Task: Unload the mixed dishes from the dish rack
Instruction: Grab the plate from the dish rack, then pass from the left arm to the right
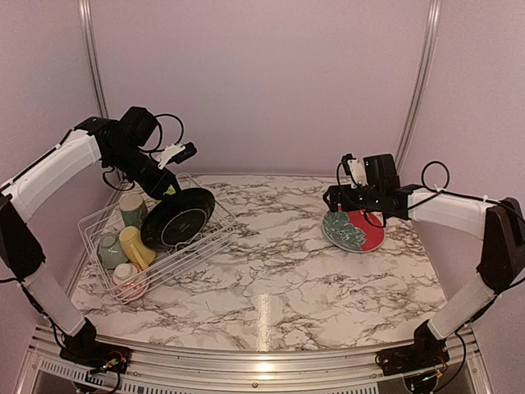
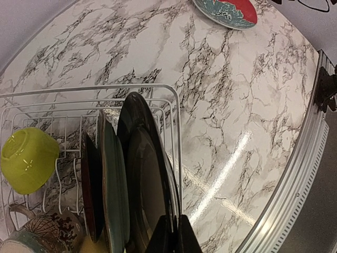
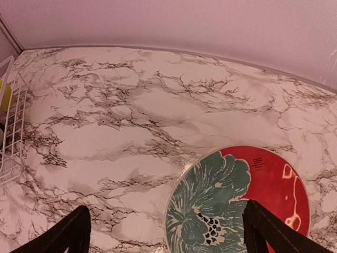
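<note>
Marble table point(image 1: 287, 279); 3 plates point(image 2: 139, 168) in rack point(image 2: 68, 113)

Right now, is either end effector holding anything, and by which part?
Left end effector is shut on the black plate, pinching its rim; the plate stands in the dish rack. Right end effector is open, holding nothing.

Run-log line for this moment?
left fingers: shut on black plate rim, in dish rack | right fingers: open over red patterned plate on table
</note>
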Controlling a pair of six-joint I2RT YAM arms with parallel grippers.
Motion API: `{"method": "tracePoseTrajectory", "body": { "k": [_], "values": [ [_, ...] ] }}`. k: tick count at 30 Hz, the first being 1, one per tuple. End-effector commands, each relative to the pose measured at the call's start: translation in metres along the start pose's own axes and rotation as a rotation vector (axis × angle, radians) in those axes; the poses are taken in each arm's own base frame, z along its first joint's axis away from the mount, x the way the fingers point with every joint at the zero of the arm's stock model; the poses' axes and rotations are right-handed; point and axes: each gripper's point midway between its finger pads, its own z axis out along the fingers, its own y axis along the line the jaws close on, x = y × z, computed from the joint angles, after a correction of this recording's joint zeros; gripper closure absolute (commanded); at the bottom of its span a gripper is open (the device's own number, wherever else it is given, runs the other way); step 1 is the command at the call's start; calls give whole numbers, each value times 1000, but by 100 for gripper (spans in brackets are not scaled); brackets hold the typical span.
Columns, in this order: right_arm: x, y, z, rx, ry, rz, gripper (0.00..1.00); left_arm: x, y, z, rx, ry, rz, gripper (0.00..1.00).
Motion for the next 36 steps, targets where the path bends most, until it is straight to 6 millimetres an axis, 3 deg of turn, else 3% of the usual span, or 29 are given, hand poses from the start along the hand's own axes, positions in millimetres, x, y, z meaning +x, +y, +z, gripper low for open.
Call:
{"method": "tracePoseTrajectory", "body": {
  "k": [1, 15, 21, 27, 32, 36],
  "values": [
    [-14, 13, 1, -27, -17, -4, 3, -46, -10, -65, -71, -229, 72, 100],
    [-12, 59, 19, -92, 1, -42, 3, -47, -18, -76, -52, -275, -37, 100],
    [-12, 84, 22, -155, 1, -33, 3, -50, -7, -75, -90, -299, -173, 100],
    [-20, 114, 24, -306, -2, 104, 3, -51, -8, -73, -135, -308, -268, 100],
    [-36, 146, 20, -476, -25, 226, 3, -68, -11, -83, -172, -367, -332, 100],
    [-50, 173, 16, -527, -55, 222, 3, -84, -19, -89, -181, -413, -365, 100]
  ]
}}
